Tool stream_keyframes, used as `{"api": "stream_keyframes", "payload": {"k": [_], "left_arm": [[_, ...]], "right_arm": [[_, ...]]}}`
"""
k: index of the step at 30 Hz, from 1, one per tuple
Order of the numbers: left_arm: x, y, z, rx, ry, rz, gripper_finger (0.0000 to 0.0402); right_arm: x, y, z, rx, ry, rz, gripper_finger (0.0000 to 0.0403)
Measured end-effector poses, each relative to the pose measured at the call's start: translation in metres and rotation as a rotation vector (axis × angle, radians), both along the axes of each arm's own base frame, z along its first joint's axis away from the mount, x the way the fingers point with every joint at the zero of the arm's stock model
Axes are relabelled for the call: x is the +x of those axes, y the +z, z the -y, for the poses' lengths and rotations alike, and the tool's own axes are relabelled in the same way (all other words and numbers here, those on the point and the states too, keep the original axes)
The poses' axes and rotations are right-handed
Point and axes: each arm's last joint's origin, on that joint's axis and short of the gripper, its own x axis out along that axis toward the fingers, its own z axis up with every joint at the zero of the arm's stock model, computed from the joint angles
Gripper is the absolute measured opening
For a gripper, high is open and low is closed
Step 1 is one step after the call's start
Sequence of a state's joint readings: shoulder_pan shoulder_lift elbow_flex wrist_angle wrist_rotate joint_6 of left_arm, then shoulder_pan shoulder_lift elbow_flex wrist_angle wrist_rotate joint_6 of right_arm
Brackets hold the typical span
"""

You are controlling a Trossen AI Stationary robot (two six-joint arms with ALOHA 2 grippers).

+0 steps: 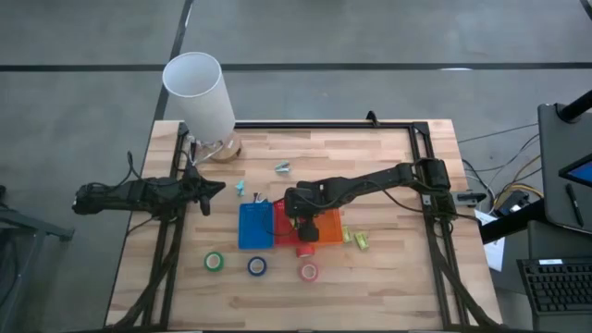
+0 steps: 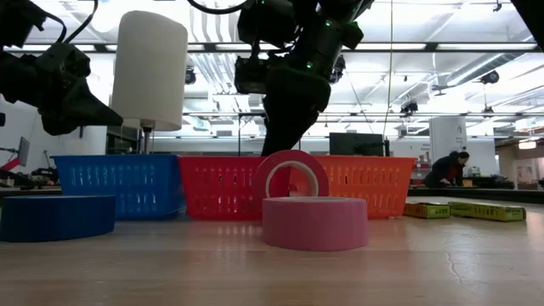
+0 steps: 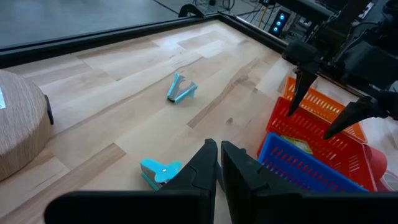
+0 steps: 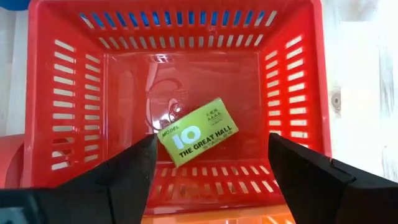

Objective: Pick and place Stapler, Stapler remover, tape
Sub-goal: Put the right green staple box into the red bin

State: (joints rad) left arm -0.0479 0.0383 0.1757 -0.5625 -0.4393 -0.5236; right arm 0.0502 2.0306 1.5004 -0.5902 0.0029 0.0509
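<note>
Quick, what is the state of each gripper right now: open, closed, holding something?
Left gripper: closed, holding nothing, above the table left of the blue basket.
Right gripper: open, empty, over the red basket, where a yellow-green box lies.

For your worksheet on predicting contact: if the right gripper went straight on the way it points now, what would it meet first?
Probably the yellow-green box lying on the floor of the red basket. The right gripper points down into it with fingers open; how far above it hangs is unclear.
</note>
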Motion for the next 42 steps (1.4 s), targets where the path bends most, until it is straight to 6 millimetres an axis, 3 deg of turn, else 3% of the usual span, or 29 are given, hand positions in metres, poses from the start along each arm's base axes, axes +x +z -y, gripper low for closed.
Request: {"api": "stream_keyframes", "payload": {"k": [8,16,22,26,35,42], "left_arm": [[0.0,0.0,0.0,0.0,0.0,0.001,0.0026],[0.0,0.0,0.0,0.0,0.0,0.001,0.0026],[0.0,0.0,0.0,0.0,0.0,-0.003,0.0026],[0.0,0.0,0.0,0.0,0.0,-0.003,0.0026],[0.0,0.0,0.0,0.0,0.0,-0.006,0.0026],[0.0,-0.001,0.0,0.0,-0.001,-0.006,0.0026]], "right_arm": [[-0.02,0.035,0.0,0.029,-0.058,-0.01,0.0289],[-0.077,0.057,-0.026,-0.003,0.085,-0.078,0.0274],[-0.129,0.047,-0.046,0.019,0.093,-0.129,0.0283],[-0.152,0.046,-0.055,0.05,0.066,-0.114,0.0292],[-0.175,0.028,-0.072,0.03,0.12,-0.163,0.0327],[-0.183,0.007,-0.071,-0.026,0.15,-0.176,0.0358]]}}
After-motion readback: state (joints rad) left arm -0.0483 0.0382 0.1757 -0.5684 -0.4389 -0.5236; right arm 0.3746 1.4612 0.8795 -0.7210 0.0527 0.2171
